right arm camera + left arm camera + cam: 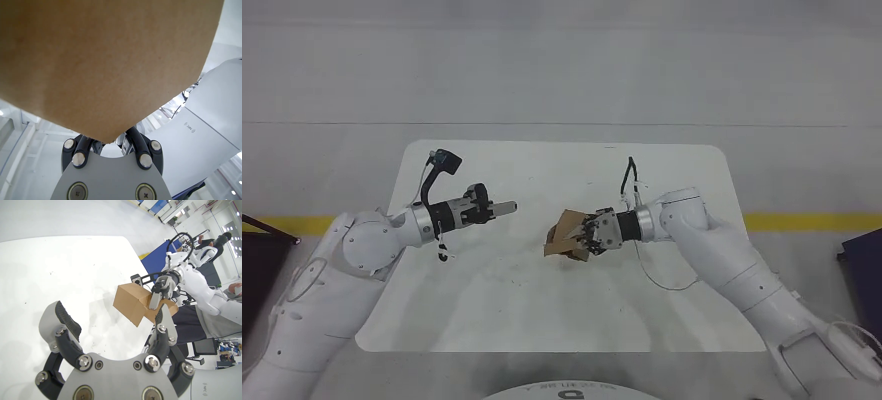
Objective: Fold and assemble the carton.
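- The right gripper [587, 237] has the brown corrugated cardboard carton [564, 237] pinched firmly at its open end. It's near the middle of the white rounded table [492, 300], a touch toward 3 o'clock.
- The left gripper [504, 208] sits off at the carton's 10 o'clock, well apart, spread wide and carrying nothing.
- The step in hand, as I read it: the right arm lowers the carton onto the table and lets go while the left arm stays where it is.
- To do it well, keep the left arm still and bring the right arm down steadily.
- Open the right gripper only once the carton rests on the table.
- This cardboard will likely flex, so go gently; a hard set-down could twist it out of the pinch.
- The left wrist view adds detail over the top view. The carton is already squared into a box shape with one end raggedly open.
- That view also has a grey finger [154, 300] of the right gripper lying across the seam, and a shadow beneath suggests the carton is off the table.
- In the right wrist view the carton's plain brown face [105, 62] sits right up close and covers the fingertips, so grip depth can't be judged from there.
- The top view is the one for the spacing between the two arms.
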Controlling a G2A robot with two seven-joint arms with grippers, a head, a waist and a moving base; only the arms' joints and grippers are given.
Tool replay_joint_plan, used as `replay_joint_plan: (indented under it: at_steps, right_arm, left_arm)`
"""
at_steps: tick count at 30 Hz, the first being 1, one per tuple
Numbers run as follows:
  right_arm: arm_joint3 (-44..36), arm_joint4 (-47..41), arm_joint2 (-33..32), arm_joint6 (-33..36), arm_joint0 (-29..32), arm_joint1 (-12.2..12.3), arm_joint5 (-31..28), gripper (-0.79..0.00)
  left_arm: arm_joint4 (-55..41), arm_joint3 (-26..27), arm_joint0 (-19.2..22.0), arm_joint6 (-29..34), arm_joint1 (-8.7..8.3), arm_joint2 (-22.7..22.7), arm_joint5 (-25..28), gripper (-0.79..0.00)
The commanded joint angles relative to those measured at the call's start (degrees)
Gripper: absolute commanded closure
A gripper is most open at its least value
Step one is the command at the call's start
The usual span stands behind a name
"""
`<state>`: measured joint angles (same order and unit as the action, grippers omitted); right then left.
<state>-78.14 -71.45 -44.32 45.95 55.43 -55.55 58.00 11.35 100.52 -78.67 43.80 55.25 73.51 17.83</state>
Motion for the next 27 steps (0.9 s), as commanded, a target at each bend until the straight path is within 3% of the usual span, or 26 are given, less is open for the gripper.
replay_joint_plan:
  at_steps: [1,5,7,9,10,12,21,27]
  right_arm:
    - [1.5,-1.9,1.4,-0.1,-0.7,-0.4,0.0,0.000]
    - [5.1,-5.1,5.5,-1.2,-2.9,-1.3,0.0,0.000]
    - [7.3,-6.6,7.6,-2.8,-4.4,-1.8,0.0,-0.219]
    - [8.8,-8.1,8.9,-3.7,-5.3,-2.1,0.0,-0.345]
    - [9.5,-8.8,9.7,-4.3,-5.9,-2.2,0.0,-0.566]
    - [10.8,-10.1,10.8,-5.0,-6.9,-2.5,0.0,-0.785]
    - [13.3,-13.8,9.0,-6.4,-8.7,-2.2,-0.2,-0.785]
    - [7.7,-8.6,1.5,-3.6,-6.1,0.9,-7.4,-0.785]
  left_arm:
    - [0.0,0.0,0.0,0.0,0.00,0.0,0.0,-0.785]
    - [0.0,0.0,0.0,0.0,0.00,0.0,0.0,-0.785]
    - [0.0,0.0,0.0,0.0,0.00,0.0,0.0,-0.785]
    - [0.0,0.0,0.0,0.0,0.00,0.0,0.0,-0.785]
    - [0.0,0.0,0.0,0.0,0.00,0.0,0.0,-0.785]
    - [0.0,0.0,0.0,0.0,0.00,0.0,0.0,-0.785]
    - [0.0,0.0,0.0,0.0,0.00,0.0,0.0,-0.785]
    - [0.0,0.0,0.0,0.0,0.00,0.0,0.0,-0.785]
